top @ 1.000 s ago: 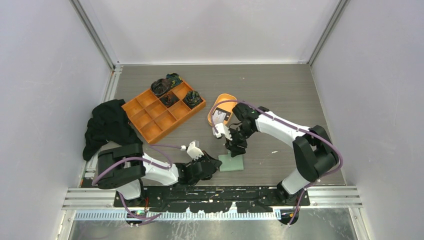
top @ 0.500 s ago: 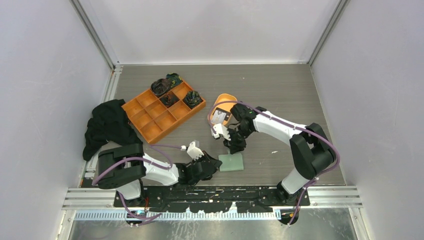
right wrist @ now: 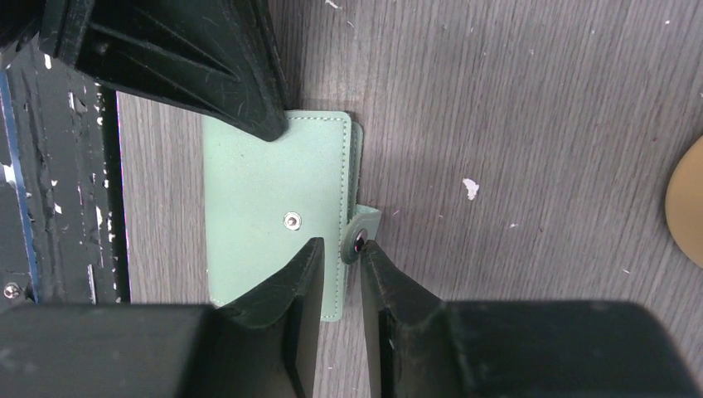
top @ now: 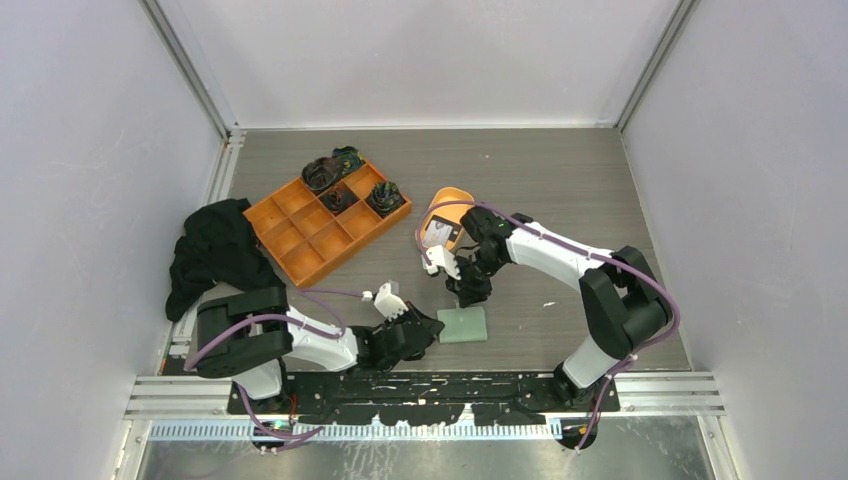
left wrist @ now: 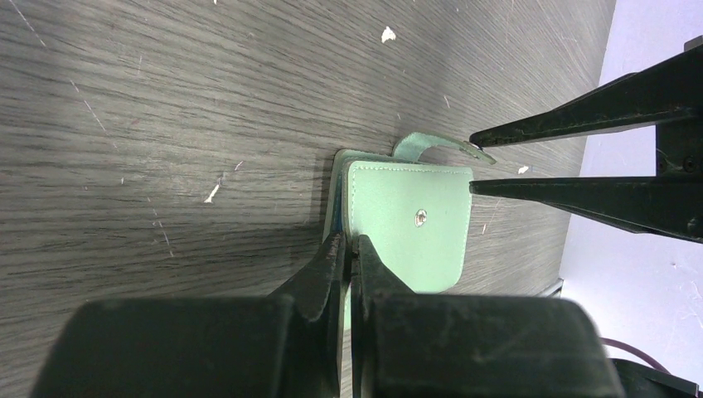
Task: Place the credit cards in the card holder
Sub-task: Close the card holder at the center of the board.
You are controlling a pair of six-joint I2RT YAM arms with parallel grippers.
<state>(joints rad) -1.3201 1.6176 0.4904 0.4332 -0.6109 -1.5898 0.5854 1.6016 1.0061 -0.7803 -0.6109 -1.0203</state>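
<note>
Now the card holder (top: 463, 324) lies flat, lower centre of the top view; left gripper (left wrist: 348, 240) pinches its cover edge; right gripper (right wrist: 340, 246) sits narrowly parted astride the tab (right wrist: 365, 228), grip uncertain; best peel the tab slowly, left anchoring.

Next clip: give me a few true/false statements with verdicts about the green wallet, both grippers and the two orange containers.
1. The left gripper is clamped on the card holder at its edge. True.
2. The closing tab is snapped shut. False: it sticks out free, and the stud is bare.
3. The right gripper holds a card. False: it holds no card; its fingers flank the tab.
4. A credit card lies in the oval dish. True.
5. The compartment tray is empty. False: dark items sit in its far compartments.
</note>
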